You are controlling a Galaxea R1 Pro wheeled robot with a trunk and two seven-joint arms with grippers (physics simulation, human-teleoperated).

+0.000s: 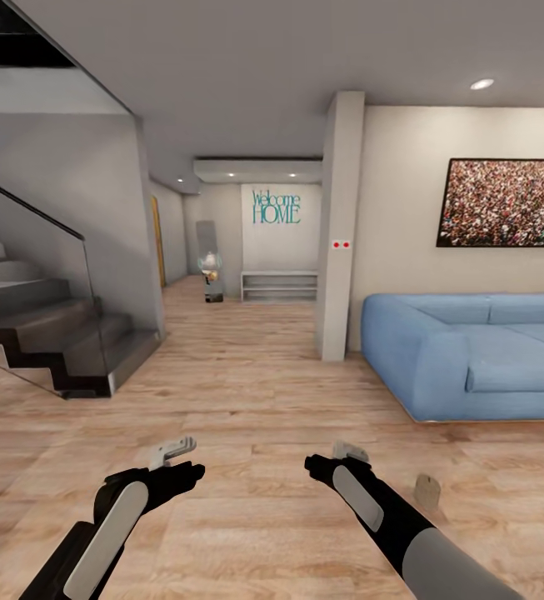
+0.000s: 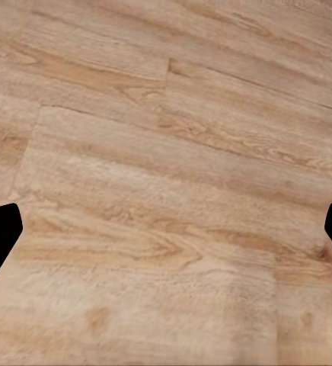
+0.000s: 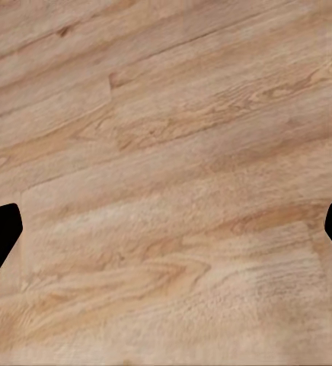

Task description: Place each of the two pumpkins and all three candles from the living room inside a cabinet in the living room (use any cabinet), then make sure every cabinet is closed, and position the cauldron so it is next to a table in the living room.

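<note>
While wrist views show floorboards (image 2: 166, 183), head view shows sofa (image 1: 471, 354).

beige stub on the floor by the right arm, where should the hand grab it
Grip the beige stub across its sides, coming from straight above: it seems to stand upright on the wood floor, short and narrow, so only the flanks offer a hold. The right hand, open, is nearest.
</note>
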